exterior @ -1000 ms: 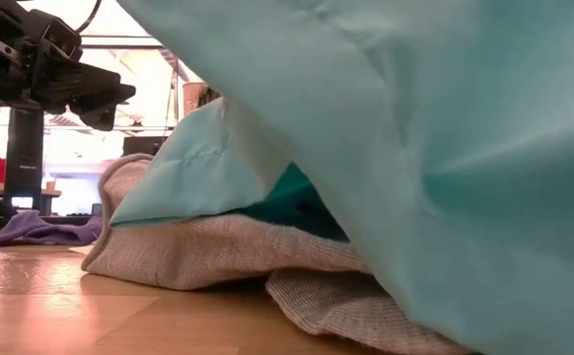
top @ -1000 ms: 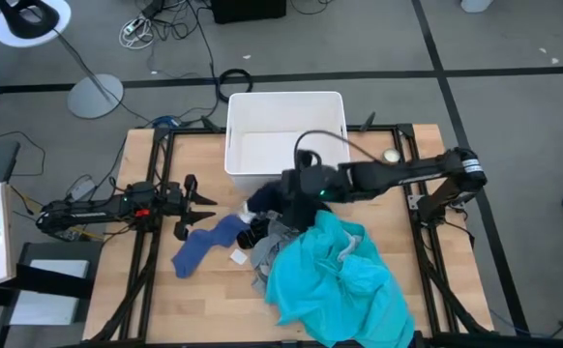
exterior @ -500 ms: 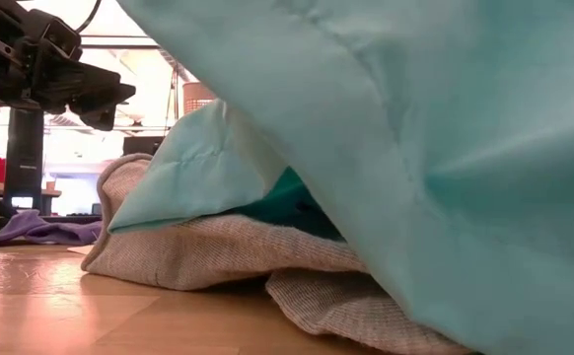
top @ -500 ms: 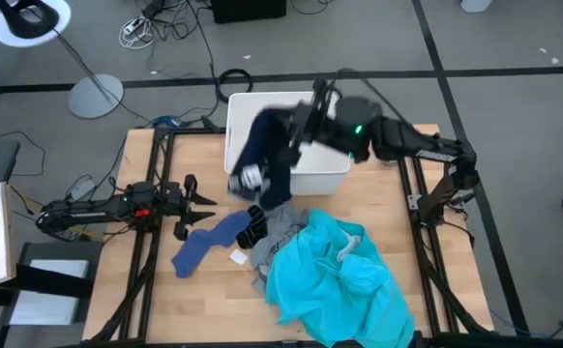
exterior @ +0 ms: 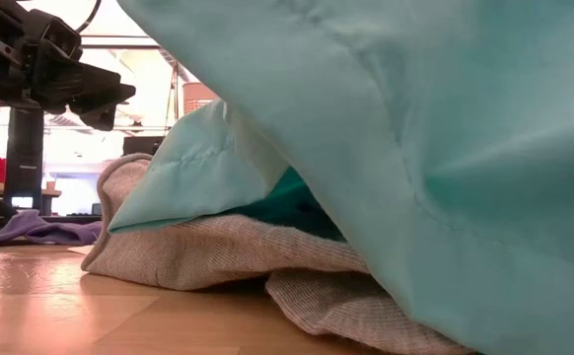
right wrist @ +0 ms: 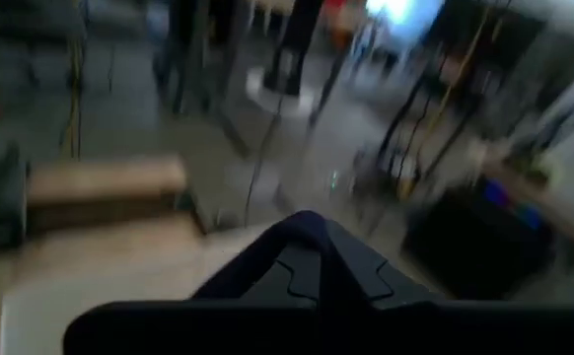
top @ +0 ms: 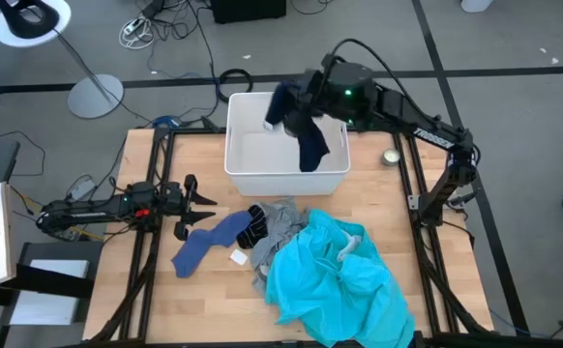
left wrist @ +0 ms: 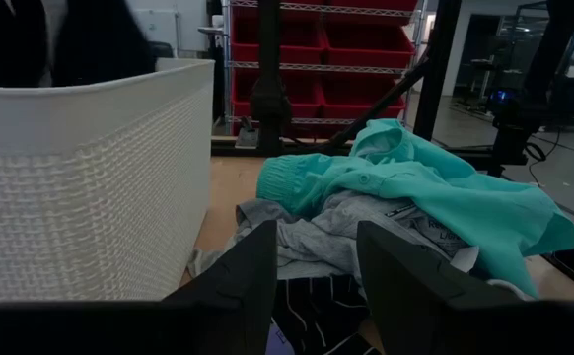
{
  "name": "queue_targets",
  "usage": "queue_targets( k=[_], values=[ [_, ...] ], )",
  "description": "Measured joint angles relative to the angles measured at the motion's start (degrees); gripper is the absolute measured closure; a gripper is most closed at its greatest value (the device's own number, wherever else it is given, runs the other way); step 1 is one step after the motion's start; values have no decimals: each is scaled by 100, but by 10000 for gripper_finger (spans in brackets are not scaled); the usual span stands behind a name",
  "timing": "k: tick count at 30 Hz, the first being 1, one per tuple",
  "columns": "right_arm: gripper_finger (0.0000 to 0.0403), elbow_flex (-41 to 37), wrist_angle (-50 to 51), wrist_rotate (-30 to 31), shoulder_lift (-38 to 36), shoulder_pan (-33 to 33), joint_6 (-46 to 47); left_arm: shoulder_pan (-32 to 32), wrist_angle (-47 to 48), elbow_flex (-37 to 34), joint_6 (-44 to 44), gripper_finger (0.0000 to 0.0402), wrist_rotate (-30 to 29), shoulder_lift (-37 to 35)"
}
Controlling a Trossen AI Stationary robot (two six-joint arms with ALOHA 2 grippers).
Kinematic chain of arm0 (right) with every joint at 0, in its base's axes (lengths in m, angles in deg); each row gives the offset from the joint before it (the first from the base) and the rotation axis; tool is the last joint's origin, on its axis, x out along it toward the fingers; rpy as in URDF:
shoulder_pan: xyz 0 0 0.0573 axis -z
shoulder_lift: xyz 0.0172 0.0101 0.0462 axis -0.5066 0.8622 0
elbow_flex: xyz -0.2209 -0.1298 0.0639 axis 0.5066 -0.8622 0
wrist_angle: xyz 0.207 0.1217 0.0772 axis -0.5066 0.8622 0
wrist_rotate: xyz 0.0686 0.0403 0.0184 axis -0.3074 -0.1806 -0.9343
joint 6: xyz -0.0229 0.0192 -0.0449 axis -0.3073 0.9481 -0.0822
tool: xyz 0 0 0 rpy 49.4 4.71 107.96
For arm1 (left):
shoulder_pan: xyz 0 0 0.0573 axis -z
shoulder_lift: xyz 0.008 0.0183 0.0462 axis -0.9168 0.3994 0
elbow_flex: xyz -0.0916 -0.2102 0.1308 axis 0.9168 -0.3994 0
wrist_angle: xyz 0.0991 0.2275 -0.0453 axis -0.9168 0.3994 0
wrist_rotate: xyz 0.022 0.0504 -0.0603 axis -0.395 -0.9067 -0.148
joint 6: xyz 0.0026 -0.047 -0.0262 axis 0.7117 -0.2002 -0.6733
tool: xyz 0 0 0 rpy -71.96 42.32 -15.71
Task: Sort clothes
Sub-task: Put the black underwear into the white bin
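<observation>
My right gripper is raised over the white bin at the table's far edge, shut on the dark navy garment, which also shows in the right wrist view. The turquoise garment lies heaped at the near right, partly on the grey shirt. The black socks and the blue sock lie flat on the table left of the shirt. My left gripper is open and empty at the table's left, its fingers pointing toward the pile. My right gripper holds the navy garment by a bunched upper part between its two fingers; the gripper hides the exact place. The garment is lifted clear of the table and hangs slack below the fingers over the bin, its lower end at the bin's near right.
A small round object lies on the table right of the bin. A small white tag lies by the blue sock. In the low view the turquoise garment and grey shirt fill the foreground.
My right gripper has risen from the pile with the navy garment and gone toward the table's far edge, over the bin. The garment has been lifted clear of the pile and now hangs over the bin. The rest of the pile stays in place.
</observation>
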Motion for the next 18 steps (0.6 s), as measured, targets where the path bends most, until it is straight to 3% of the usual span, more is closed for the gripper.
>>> queue_targets(
  k=[3, 8, 13, 18],
  values=[
    [397, -109, 911, -331, -2, 200, 576, -2, 0, 0, -1, 254, 0, 0],
    [385, -814, 1373, -1360, -2, 473, 968, -2, 0, 0, -1, 254, 0, 0],
    [353, -1401, 1508, -1414, 4, 679, 1253, -1, 0, 0, -1, 254, 0, 0],
    [313, -1442, 1555, -1448, 4, 776, 1379, -2, 0, 0, 0, 254, 0, 0]
  ],
)
